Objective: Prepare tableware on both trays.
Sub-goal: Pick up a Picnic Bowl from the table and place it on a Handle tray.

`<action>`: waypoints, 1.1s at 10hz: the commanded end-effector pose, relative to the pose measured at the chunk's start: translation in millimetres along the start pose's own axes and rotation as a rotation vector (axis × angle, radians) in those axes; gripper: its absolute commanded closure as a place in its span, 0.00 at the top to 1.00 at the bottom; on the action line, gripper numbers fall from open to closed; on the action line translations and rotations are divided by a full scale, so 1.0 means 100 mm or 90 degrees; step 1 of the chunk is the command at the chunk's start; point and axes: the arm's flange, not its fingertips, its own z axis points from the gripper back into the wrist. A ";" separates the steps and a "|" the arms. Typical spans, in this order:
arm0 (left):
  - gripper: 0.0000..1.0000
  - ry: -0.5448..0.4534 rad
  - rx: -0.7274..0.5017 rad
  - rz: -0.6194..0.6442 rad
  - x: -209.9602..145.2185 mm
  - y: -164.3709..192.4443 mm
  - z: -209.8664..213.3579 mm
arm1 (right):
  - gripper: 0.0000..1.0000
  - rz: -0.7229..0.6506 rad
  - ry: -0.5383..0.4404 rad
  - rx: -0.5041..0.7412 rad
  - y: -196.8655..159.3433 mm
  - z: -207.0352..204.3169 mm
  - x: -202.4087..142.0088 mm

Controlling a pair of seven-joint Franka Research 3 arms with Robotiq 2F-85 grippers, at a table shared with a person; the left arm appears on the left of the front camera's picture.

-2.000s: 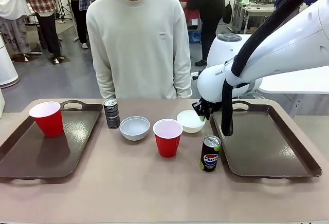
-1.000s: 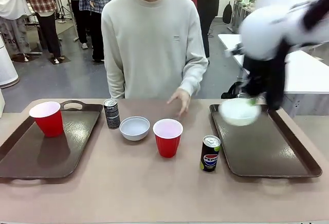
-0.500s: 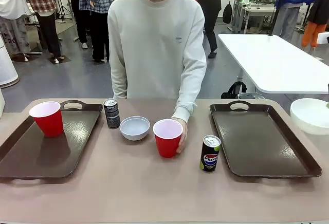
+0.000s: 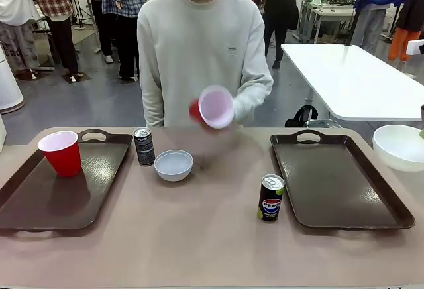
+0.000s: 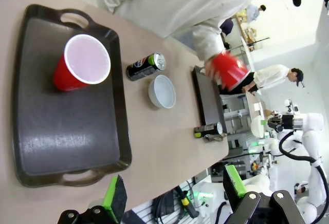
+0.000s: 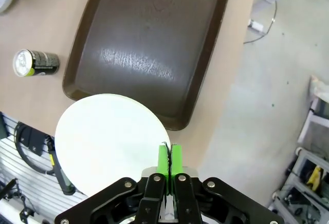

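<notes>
You've barely started: the right tray (image 4: pixel 344 183) is bare, and the other tray (image 4: pixel 40 203), well left of it, carries one red cup (image 4: pixel 61 153). Your right claw (image 6: pixel 169 157) is pinched shut on the white bowl (image 4: pixel 401 146), held mouth-up in the air just beside the right tray's outer rim. Your left claw (image 5: pixel 175 189) gapes wide and empty. The person (image 4: pixel 199 50) holds the lifted cup (image 4: pixel 213 108) left of the right tray, its long axis near level and its mouth toward the robot.

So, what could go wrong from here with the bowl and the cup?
1. The right tool pinches the bowl only at its rim, seemingly partly past the table edge; it may slip and drop.
2. The person's hand holds a cup in the air over the table; an arm moving in might hit it.
3. The can stands close to the right tray; it could be knocked over.
</notes>
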 end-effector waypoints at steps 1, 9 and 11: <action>1.00 -0.003 -0.009 -0.005 -0.01 0.00 0.01 | 0.02 0.012 -0.009 0.012 0.10 -0.10 0.10; 1.00 -0.003 -0.009 -0.005 -0.01 0.00 0.01 | 0.02 0.073 0.034 0.005 0.37 -0.47 0.31; 1.00 -0.003 -0.009 -0.005 -0.01 0.00 0.01 | 0.02 0.136 0.017 -0.039 0.40 0.02 -0.46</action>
